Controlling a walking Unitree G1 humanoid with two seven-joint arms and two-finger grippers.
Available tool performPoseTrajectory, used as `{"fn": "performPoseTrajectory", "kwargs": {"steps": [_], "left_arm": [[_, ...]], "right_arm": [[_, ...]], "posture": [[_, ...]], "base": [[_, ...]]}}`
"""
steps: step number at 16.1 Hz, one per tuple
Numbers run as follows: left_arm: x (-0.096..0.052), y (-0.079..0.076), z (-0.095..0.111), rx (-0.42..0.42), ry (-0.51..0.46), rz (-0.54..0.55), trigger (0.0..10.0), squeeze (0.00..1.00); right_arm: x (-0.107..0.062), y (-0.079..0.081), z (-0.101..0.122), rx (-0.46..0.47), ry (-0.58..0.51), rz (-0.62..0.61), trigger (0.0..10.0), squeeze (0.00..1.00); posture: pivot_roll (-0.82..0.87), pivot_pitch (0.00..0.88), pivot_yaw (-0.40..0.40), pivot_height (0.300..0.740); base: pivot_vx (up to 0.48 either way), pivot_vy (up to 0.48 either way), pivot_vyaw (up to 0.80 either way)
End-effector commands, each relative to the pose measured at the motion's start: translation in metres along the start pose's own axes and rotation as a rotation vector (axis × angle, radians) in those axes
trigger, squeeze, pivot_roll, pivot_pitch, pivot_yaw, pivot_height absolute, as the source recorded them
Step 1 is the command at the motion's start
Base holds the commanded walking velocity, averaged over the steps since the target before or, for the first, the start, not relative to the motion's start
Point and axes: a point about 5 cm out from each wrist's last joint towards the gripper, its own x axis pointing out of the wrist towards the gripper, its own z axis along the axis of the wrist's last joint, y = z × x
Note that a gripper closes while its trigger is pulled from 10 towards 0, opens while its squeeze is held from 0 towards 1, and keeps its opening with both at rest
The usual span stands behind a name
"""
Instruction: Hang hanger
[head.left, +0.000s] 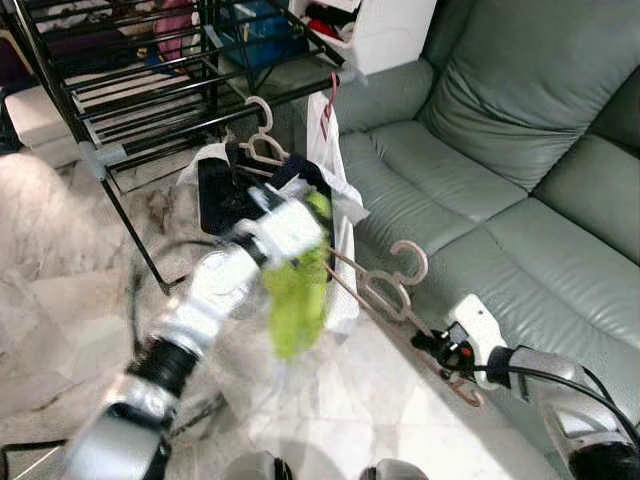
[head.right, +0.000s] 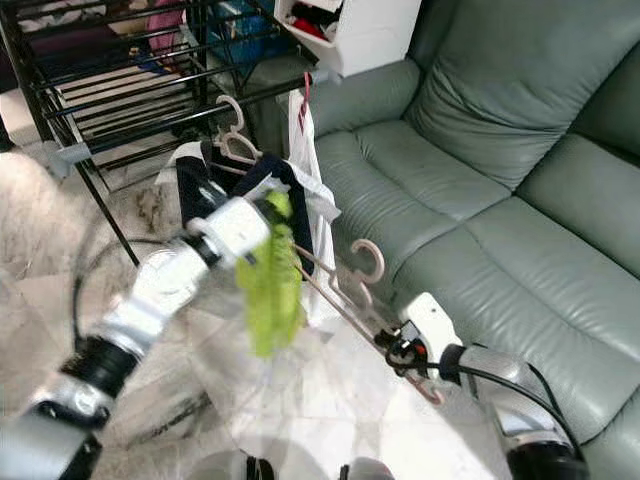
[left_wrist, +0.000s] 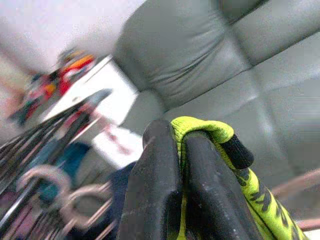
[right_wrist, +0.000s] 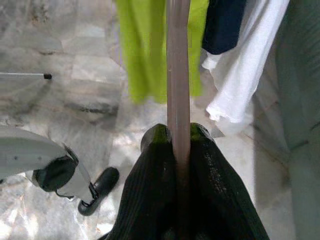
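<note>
Three hangers (head.left: 385, 290), one sofa (head.left: 520, 180), one rack (head.left: 150, 90)

Lime-green garment (head.left: 296, 295) with black markings at its cuff; pale pink hanger (head.left: 385, 290); grey-green leather sofa (head.left: 520, 180); black drying rack (head.left: 150, 90); white (head.left: 335, 180) and navy (head.left: 225, 195) clothes; grey-white marbled floor (head.left: 60, 300).

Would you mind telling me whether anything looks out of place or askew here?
Yes. The pink hanger is not on the rack: the right end effector grips it at one end, so it slants over the floor beside the sofa. The left end effector pinches a lime garment that dangles loose.
</note>
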Motion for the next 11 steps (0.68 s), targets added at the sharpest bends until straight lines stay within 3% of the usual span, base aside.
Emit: {"fn": "performPoseTrajectory", "kwargs": {"steps": [1, 3, 5, 7, 11], "left_arm": [[0.003, -0.004, 0.013, 0.042, -0.065, -0.029, 10.0, 0.0], [0.003, -0.007, 0.013, 0.058, -0.068, -0.044, 10.0, 0.0], [0.002, -0.001, 0.008, 0.084, -0.055, -0.041, 10.0, 0.0], [-0.003, 0.007, 0.001, 0.122, -0.037, -0.075, 10.0, 0.0], [-0.014, 0.015, -0.014, 0.18, 0.0, -0.151, 10.0, 0.0]], "right_arm": [[0.0, -0.003, 0.008, 0.001, -0.028, 0.006, 10.0, 0.0], [-0.003, -0.005, 0.01, -0.005, -0.032, 0.011, 10.0, 0.0], [-0.013, -0.007, 0.006, -0.008, -0.013, 0.032, 10.0, 0.0], [-0.035, -0.015, -0.006, -0.081, 0.097, 0.059, 10.0, 0.0], [-0.063, -0.038, -0.012, -0.159, 0.211, -0.002, 10.0, 0.0]], "posture": [[-0.05, 0.0, 0.001, 0.74], [-0.05, 0.0, 0.002, 0.74], [-0.05, 0.0, 0.006, 0.74], [-0.05, 0.0, 0.009, 0.74], [-0.06, 0.0, 0.011, 0.74]], "base": [[0.0, 0.0, 0.0], [0.0, 0.0, 0.0], [0.0, 0.0, 0.0], [0.0, 0.0, 0.0], [0.0, 0.0, 0.0]]}}
